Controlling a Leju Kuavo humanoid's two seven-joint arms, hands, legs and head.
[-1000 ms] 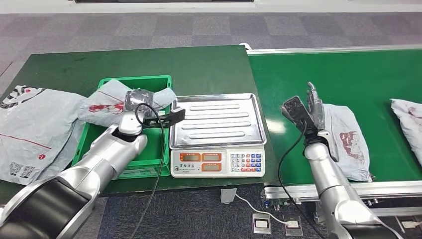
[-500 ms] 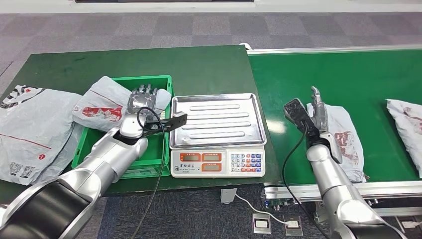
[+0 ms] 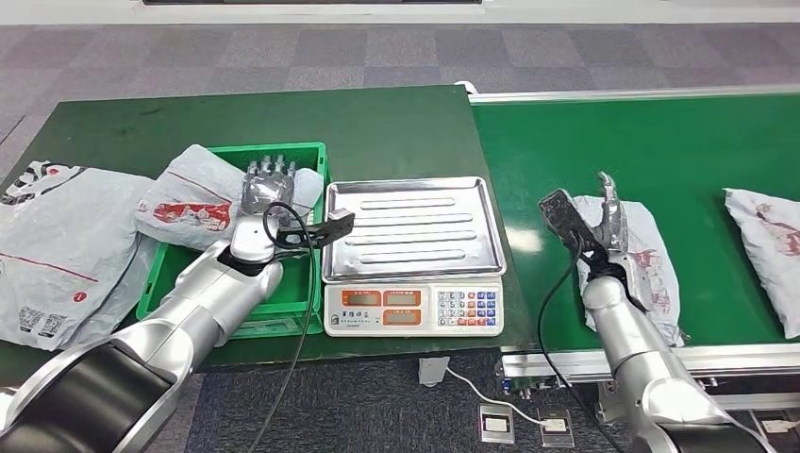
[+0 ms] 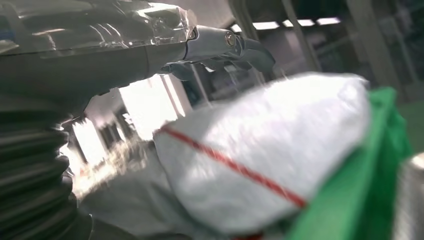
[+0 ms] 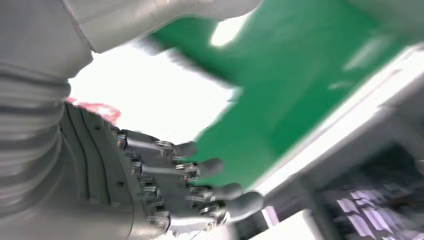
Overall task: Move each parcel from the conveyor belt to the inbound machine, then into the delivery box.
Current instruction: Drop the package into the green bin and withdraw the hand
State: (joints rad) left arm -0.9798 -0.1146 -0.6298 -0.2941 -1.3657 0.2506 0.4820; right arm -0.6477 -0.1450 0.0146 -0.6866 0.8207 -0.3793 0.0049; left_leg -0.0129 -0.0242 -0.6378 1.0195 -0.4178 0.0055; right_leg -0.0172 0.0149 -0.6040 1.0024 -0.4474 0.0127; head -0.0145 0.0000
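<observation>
A grey parcel with red print [image 3: 191, 200] lies in the green delivery box [image 3: 300, 283], draped over its left rim. My left hand [image 3: 269, 182] hovers just right of it with fingers spread, holding nothing. In the left wrist view the same parcel [image 4: 260, 155] sits against the box wall [image 4: 362, 200], with the hand's fingers [image 4: 220, 42] off it. On the conveyor belt [image 3: 660, 142] a second parcel [image 3: 646, 264] lies under my right hand [image 3: 608, 212], which is open and edge-on above it. The right wrist view shows that hand [image 5: 190, 180] with its fingers apart over the parcel [image 5: 150, 100].
The scale with its steel tray [image 3: 410, 226] stands between the box and the belt. A third parcel [image 3: 769, 241] lies on the belt at the far right. A large grey bag [image 3: 57, 245] covers the table's left side. Black cables loop from both wrists.
My left hand has let go of the parcel and spread its fingers; the parcel settled over the box's left rim. My right hand came lower over the belt parcel. Both belt parcels shifted slightly left.
</observation>
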